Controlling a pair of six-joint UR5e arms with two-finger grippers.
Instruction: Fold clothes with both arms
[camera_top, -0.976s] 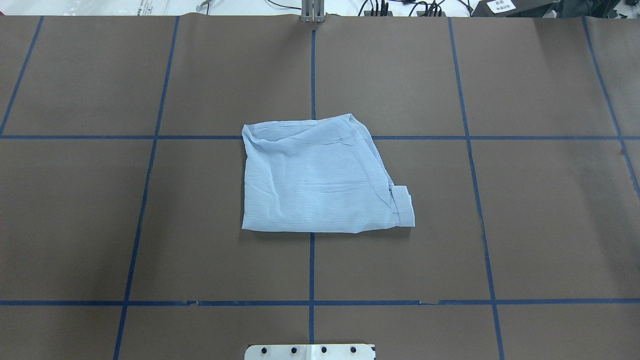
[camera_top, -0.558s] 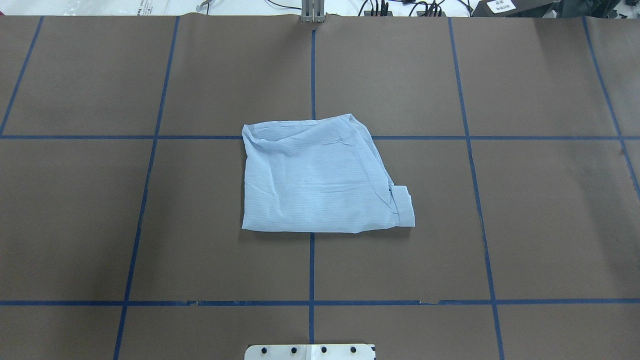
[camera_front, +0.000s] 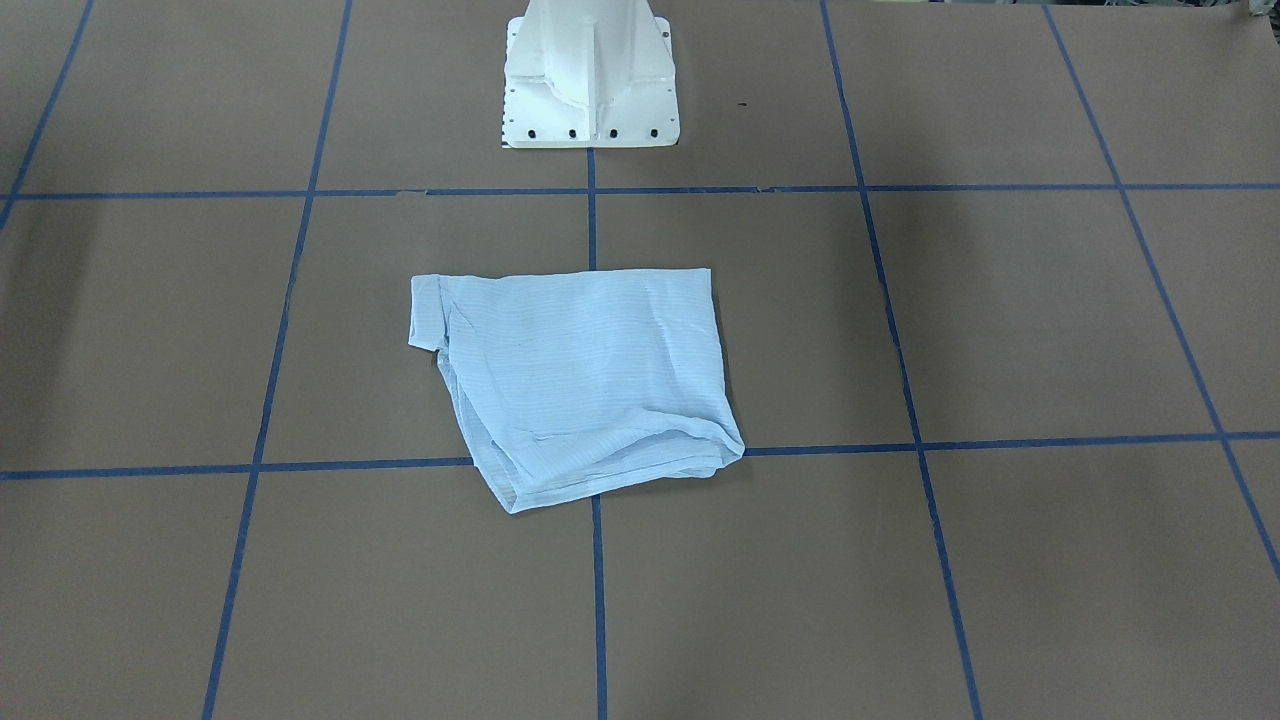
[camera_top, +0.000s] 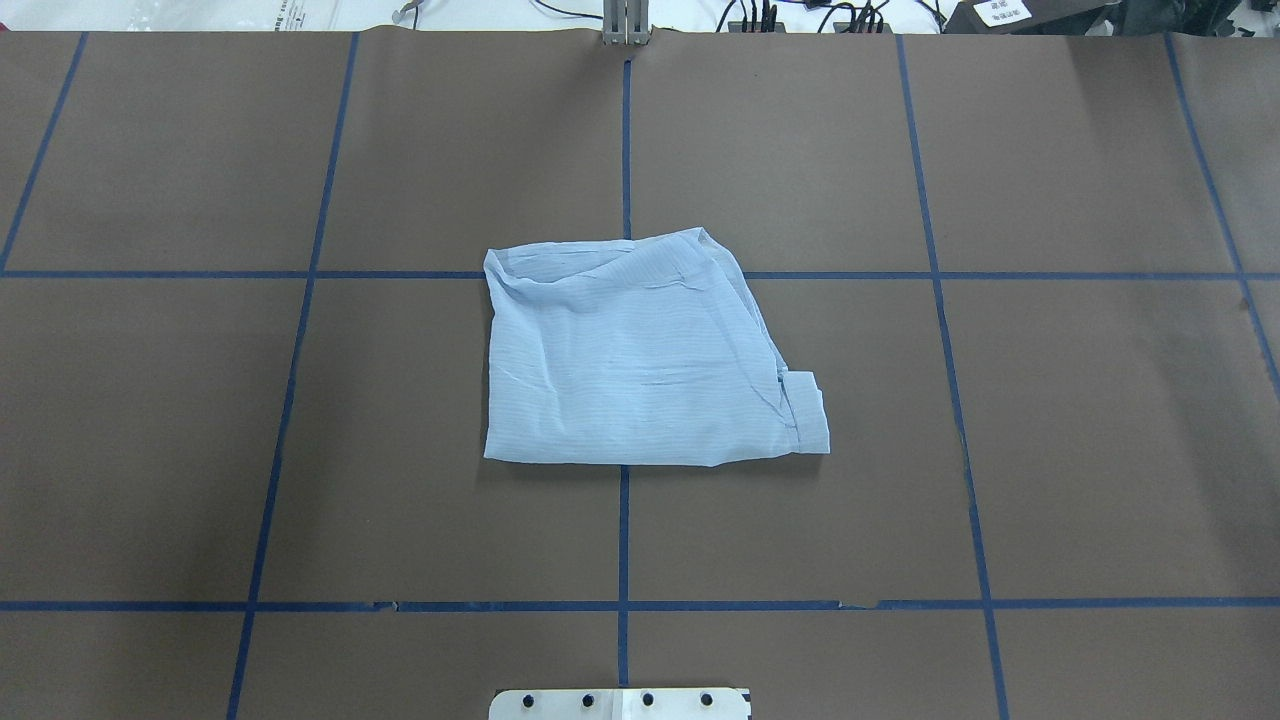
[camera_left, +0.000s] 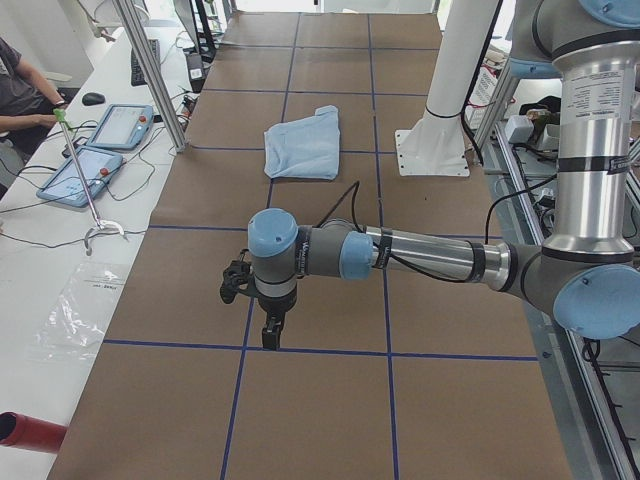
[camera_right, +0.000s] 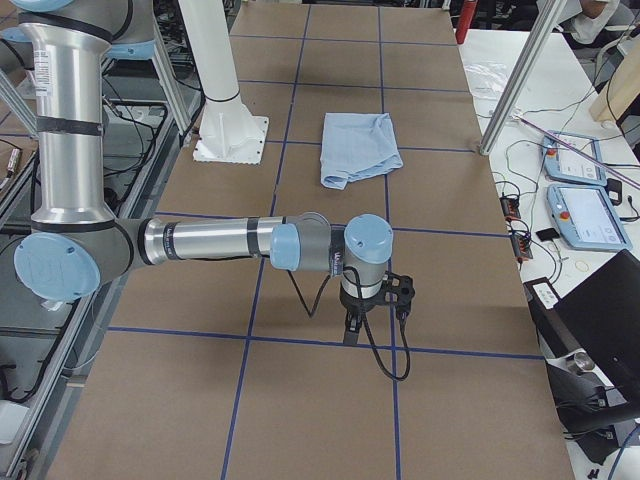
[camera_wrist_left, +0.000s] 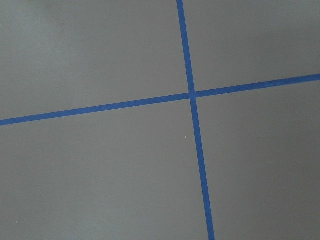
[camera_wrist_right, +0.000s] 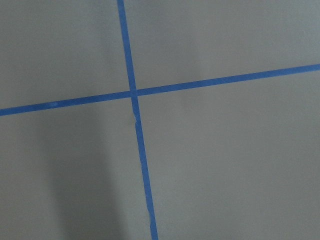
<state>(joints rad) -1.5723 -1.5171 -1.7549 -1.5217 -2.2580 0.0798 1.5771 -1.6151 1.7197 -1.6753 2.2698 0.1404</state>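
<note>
The pale blue striped shirt (camera_top: 640, 350) lay folded on the brown counter (camera_top: 1100, 450). The left end effector (camera_left: 271, 338) and right end effector (camera_right: 350, 330) hung well apart, closure untellable. Leaving it untouched seemed wise.

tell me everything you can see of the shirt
The shirt is thin, pale blue, finely striped cloth, folded into a rough, wrinkled four-sided bundle that lies flat in the middle of the brown table. A small folded flap sticks out at the corner nearest the robot's right, and the far edge is rumpled. It covers a crossing of the blue tape lines. Only the table touches it.
</note>
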